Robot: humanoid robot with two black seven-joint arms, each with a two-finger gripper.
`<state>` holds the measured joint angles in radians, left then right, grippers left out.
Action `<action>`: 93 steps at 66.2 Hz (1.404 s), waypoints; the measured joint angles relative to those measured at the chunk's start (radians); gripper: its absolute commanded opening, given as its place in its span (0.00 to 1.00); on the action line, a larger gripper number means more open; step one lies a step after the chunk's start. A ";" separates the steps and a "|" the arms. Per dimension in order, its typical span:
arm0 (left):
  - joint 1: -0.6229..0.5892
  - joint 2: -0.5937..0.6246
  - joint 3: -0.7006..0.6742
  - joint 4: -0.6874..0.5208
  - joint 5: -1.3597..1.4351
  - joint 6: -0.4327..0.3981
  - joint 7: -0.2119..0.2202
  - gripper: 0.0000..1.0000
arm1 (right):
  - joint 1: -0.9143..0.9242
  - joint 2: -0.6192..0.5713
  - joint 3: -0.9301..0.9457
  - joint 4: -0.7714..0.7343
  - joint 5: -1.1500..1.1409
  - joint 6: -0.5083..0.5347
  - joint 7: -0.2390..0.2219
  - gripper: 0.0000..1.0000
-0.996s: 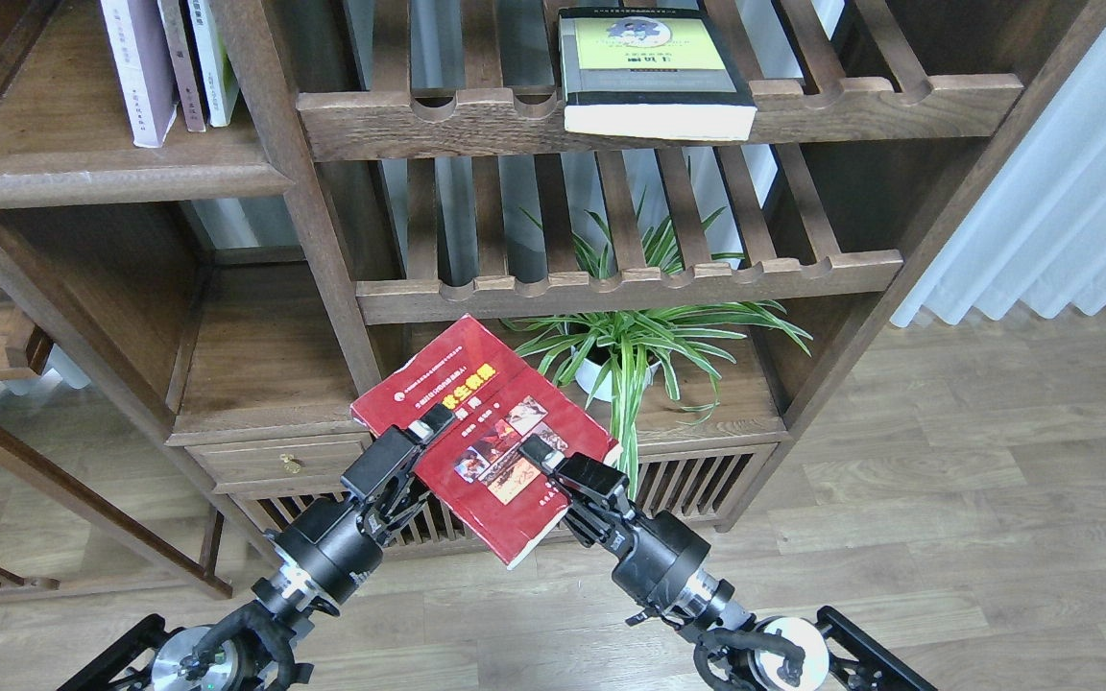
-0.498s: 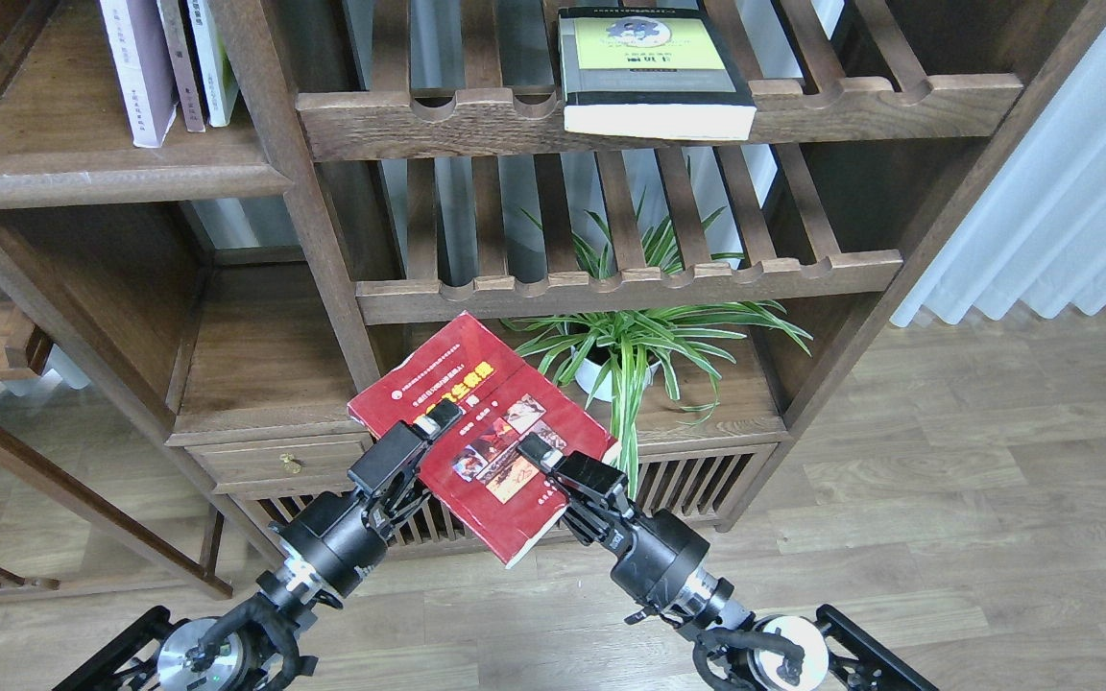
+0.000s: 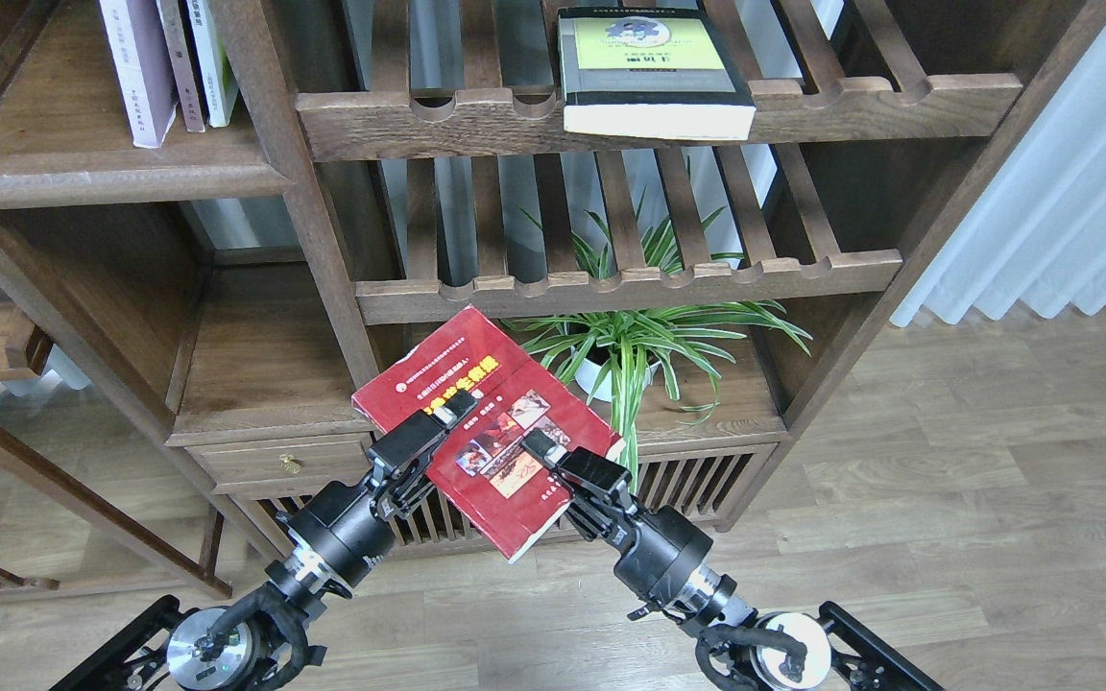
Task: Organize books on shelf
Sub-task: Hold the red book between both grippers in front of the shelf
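Observation:
In the head view, a red book (image 3: 491, 384) with a yellow title and photos hangs tilted in front of the bookcase, low in the middle. My left gripper (image 3: 447, 415) is shut on its left edge. My right gripper (image 3: 541, 447) is shut on its lower right part. A thick grey-black book (image 3: 654, 72) with a yellow-green panel lies flat on the upper slatted rack. A pale lavender book (image 3: 138, 72) stands upright on the solid dark-brown shelf (image 3: 111, 178) at the top left.
Two more thin books (image 3: 203, 62) stand beside the lavender one. Two slatted racks (image 3: 630, 283) span the middle bay above a potted spider plant (image 3: 630, 345). A drawer unit (image 3: 275, 451) sits low on the left, with a white curtain (image 3: 1071, 173) and wooden floor to the right.
My left arm has shifted slightly right and its fingertip has slid a little further up the cover. The red book has risen a touch. The right arm has barely moved.

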<state>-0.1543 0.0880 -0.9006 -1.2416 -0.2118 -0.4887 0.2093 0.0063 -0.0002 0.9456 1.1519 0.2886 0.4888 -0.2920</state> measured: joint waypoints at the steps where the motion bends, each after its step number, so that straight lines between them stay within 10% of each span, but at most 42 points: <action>1: 0.000 0.000 0.001 -0.001 0.000 0.000 0.000 0.29 | 0.000 0.000 0.000 0.000 0.000 0.000 0.000 0.04; 9: 0.000 0.003 0.013 -0.004 0.000 0.000 -0.002 0.08 | 0.001 0.000 -0.001 0.000 0.000 0.000 0.000 0.04; 45: -0.007 0.005 0.028 -0.007 -0.005 0.000 -0.007 0.06 | 0.003 0.000 -0.001 0.003 0.000 0.000 0.000 0.10; 77: -0.005 0.006 0.030 -0.007 -0.006 0.000 -0.007 0.06 | 0.003 0.000 -0.001 0.006 -0.002 0.000 -0.001 0.66; 88: -0.005 0.006 0.030 -0.007 -0.006 0.000 -0.007 0.06 | 0.003 0.000 -0.001 0.006 -0.002 0.000 -0.001 0.56; 93: -0.005 0.006 0.030 -0.007 -0.007 0.000 -0.007 0.06 | 0.000 0.000 -0.001 0.009 -0.002 0.000 -0.001 0.32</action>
<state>-0.1595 0.0936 -0.8710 -1.2484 -0.2187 -0.4887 0.2018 0.0068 -0.0002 0.9446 1.1611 0.2868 0.4888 -0.2928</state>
